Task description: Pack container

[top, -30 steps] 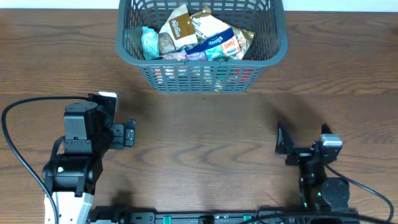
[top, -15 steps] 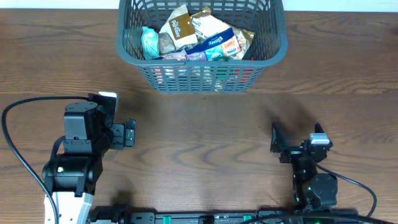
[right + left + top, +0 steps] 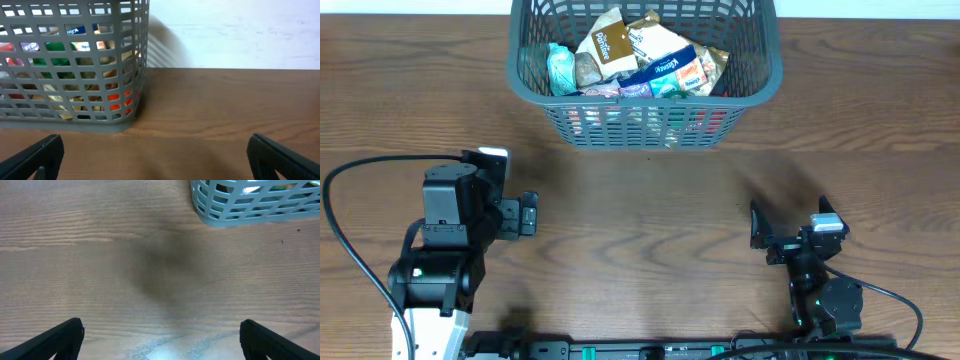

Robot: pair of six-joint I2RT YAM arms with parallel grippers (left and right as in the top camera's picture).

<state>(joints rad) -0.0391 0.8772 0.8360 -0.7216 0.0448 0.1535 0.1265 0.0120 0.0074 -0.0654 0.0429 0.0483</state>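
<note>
The grey slatted container [image 3: 768, 75] stands at the table's far middle, filled with several snack packets and pouches [image 3: 640, 55]. A corner of it shows in the left wrist view [image 3: 220, 217], and its side in the right wrist view [image 3: 75, 120]. My left gripper [image 3: 520, 215] is open and empty at the near left, over bare wood [image 3: 160, 340]. My right gripper [image 3: 790, 228] is open and empty at the near right, facing the basket [image 3: 155, 160].
The brown wooden table [image 3: 650, 190] lies between the grippers and the basket. A black cable [image 3: 340, 230] loops at the left arm. A white wall [image 3: 235, 30] shows behind the table's far edge.
My right gripper has shifted a little left and down. The left arm and the basket have not moved.
</note>
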